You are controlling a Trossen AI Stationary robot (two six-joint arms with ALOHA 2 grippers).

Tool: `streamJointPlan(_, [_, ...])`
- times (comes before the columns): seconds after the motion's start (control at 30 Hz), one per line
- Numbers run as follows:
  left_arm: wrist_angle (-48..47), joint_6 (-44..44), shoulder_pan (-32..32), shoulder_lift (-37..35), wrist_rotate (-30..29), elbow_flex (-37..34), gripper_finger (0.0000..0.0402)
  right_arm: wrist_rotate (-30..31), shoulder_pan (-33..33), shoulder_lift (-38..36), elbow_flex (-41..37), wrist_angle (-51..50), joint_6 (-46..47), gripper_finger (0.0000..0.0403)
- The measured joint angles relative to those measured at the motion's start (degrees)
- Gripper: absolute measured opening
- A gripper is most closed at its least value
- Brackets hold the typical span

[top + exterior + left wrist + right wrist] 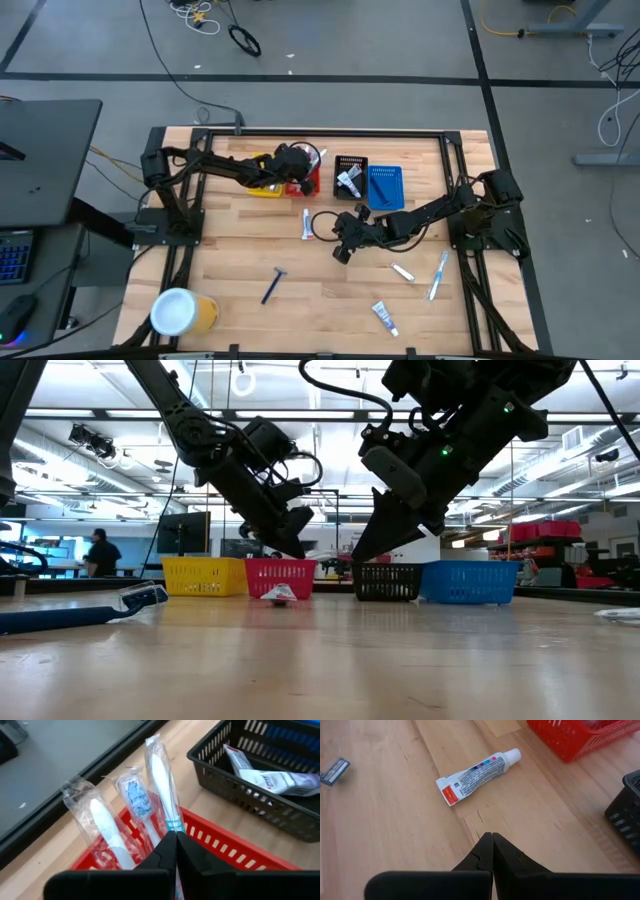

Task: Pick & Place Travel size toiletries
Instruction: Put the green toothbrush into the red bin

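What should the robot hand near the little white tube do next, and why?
Probably open its fingers and ease toward the white tube. The right gripper is shut, holds nothing, and the tube lies loose on the bare table just ahead. The left gripper is at the red bin.

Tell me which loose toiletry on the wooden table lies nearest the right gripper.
The small white toothpaste tube with the white cap, just ahead of the right gripper. The dark blue razor and the items at the table's right lie farther off.
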Motion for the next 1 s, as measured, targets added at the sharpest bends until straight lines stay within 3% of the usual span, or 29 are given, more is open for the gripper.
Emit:
streamJointPlan(0.4, [-0.3,-2.3,-2.9,-1.6,-6.0,0.0,0.0005,0.0,0.0,0.0,0.0,0.0,0.0,0.0001])
streamJointPlan(0.63, [-3.6,-6.4,-4.0,-2.6,-14.9,0.0,0.0006,0.0,0.0,0.0,0.0,0.1,0.5,0.0001])
streamJointPlan(1.0, [-7.5,-12.6,-4.0,-1.9,-14.5,0.0,0.002,0.0,-0.1,0.0,0.0,0.0,0.9,0.0001])
